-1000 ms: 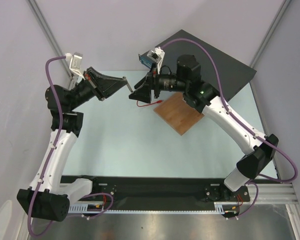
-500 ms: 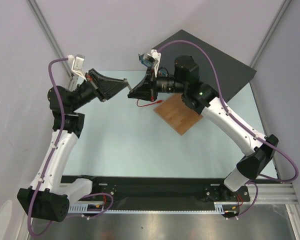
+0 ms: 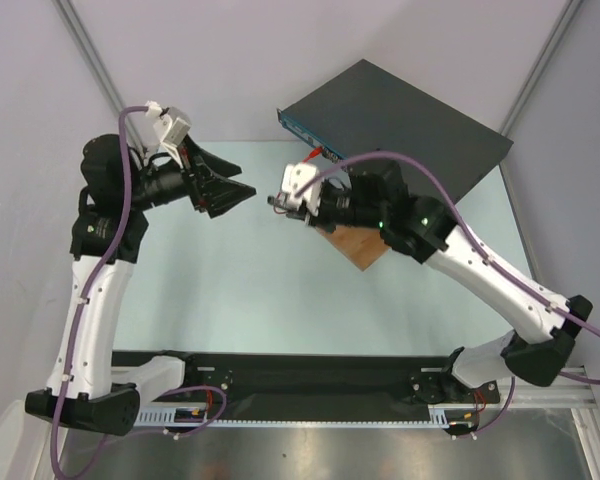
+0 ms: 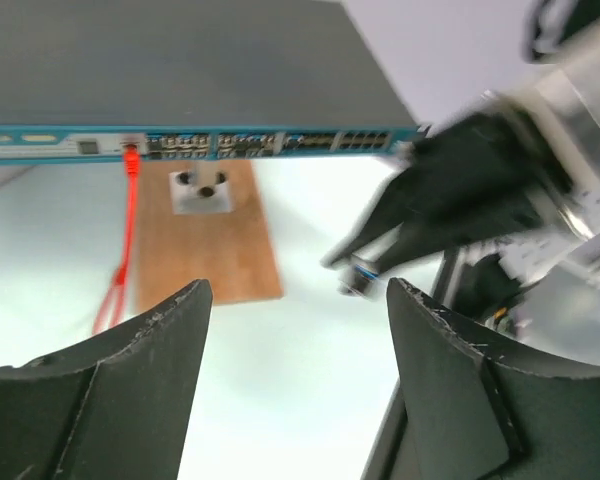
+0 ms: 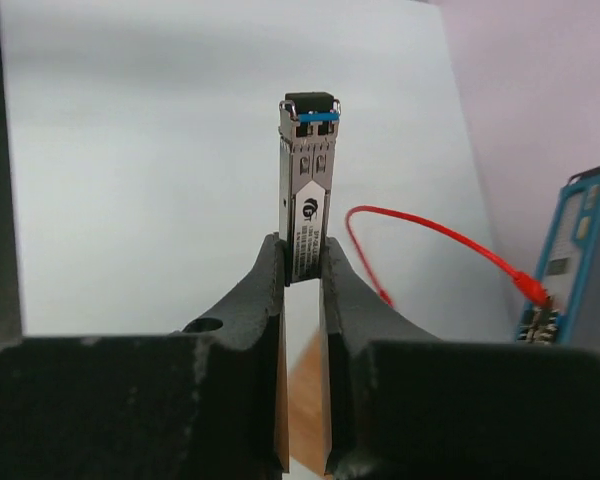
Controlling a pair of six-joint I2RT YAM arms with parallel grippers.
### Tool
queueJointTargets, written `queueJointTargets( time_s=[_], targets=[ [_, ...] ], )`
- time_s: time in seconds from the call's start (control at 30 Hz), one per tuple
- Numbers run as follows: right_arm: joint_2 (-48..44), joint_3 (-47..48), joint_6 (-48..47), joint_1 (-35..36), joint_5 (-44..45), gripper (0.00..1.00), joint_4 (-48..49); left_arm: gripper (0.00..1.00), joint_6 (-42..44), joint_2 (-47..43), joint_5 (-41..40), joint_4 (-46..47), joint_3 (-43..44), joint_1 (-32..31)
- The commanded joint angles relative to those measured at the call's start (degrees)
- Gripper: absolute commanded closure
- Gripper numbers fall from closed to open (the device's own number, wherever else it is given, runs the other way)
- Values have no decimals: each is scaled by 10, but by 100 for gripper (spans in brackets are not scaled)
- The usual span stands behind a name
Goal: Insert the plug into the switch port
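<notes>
I have the plug (image 5: 305,190) pinched by one end in my right gripper (image 5: 302,262), near but short of the switch (image 3: 400,120), while my left gripper (image 4: 298,290) gapes empty, so lining it up and pushing it into one of the ports (image 4: 250,143) is yet to do

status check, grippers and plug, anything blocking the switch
Left gripper open, empty. Right gripper shut on plug, not yet at switch. Red cable in one port, wooden board nearby.

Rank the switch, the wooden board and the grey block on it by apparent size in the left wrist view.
1. switch: largest, running off the frame.
2. wooden board.
3. grey block: clearly smallest.
</notes>
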Motion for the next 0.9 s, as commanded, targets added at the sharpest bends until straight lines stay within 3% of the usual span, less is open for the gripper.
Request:
queueJointTargets(
  time_s=[0.0, 0.2, 0.43, 0.53, 0.87],
  targets=[
    [-47, -53, -186, 60, 127, 100, -31, 26, 212, 30, 2, -215, 66, -2],
    [-92, -149, -320, 141, 251, 100, 18, 36, 364, 57, -56, -362, 111, -66],
    [-87, -151, -349, 155, 279, 100, -7, 30, 485, 84, -120, -496, 141, -159],
    [-81, -136, -340, 155, 268, 100, -37, 29, 497, 90, -139, -518, 132, -197],
    [-67, -112, -319, 160, 235, 100, -82, 30, 461, 110, -194, -465, 114, -266]
  ],
)
